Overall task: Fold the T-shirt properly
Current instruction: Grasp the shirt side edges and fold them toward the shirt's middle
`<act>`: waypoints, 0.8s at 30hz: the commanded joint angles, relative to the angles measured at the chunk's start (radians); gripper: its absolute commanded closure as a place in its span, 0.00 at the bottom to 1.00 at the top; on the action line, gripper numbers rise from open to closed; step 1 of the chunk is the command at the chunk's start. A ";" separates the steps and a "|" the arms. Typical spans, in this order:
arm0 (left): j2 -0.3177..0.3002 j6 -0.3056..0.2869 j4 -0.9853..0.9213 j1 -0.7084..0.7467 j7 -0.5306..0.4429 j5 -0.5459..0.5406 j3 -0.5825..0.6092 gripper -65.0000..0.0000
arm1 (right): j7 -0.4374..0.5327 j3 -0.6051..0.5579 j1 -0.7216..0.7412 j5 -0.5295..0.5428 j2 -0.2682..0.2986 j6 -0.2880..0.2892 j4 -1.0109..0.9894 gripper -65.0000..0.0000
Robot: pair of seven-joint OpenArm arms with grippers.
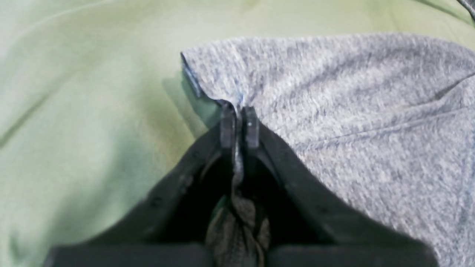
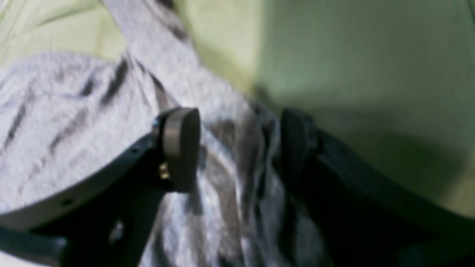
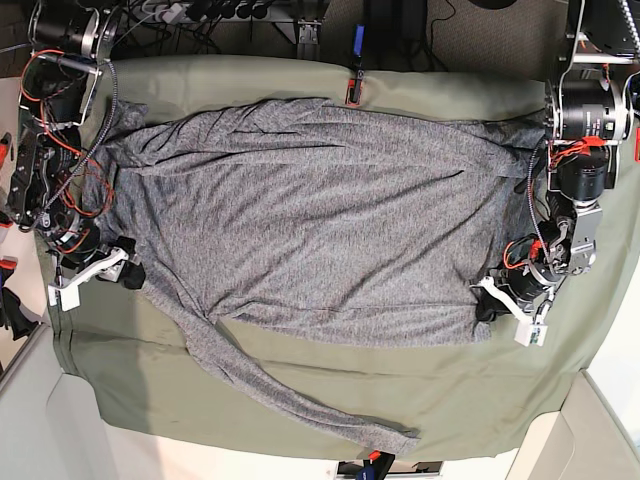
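Observation:
The grey heathered T-shirt (image 3: 320, 220) lies spread flat across the olive table cloth (image 3: 500, 390). One long sleeve (image 3: 300, 395) trails toward the front edge. My left gripper (image 1: 239, 124) is shut on the shirt's lower corner (image 1: 222, 74), with a pinch of fabric drawn between the fingertips; in the base view it sits at the shirt's right end (image 3: 490, 300). My right gripper (image 2: 239, 148) is open at the shirt's left end (image 3: 125, 272). Its fingers (image 2: 182, 148) straddle a bunched ridge of grey cloth (image 2: 237, 178) without pinching it.
Cables and a power strip (image 3: 200, 12) run along the back edge, with a red clamp (image 3: 353, 85) at the cloth's rear middle. The arm bases (image 3: 580, 120) stand at both ends of the table. Bare green cloth (image 1: 74, 111) lies beside the held corner.

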 commanded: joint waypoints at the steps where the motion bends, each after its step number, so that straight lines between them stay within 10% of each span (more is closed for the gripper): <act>1: -0.015 -0.005 0.012 -0.034 -0.020 -0.012 -0.001 1.00 | 0.022 0.002 0.027 0.009 0.012 0.007 0.013 0.47; 15: -0.011 -0.004 0.012 -0.035 -0.015 0.009 -0.001 1.00 | 0.075 -0.106 0.021 -0.013 0.011 0.008 -0.029 0.48; 24: -0.032 -0.060 0.013 -0.039 -0.099 0.032 -0.001 1.00 | 0.191 -0.157 0.025 -0.074 0.012 0.007 -0.027 1.00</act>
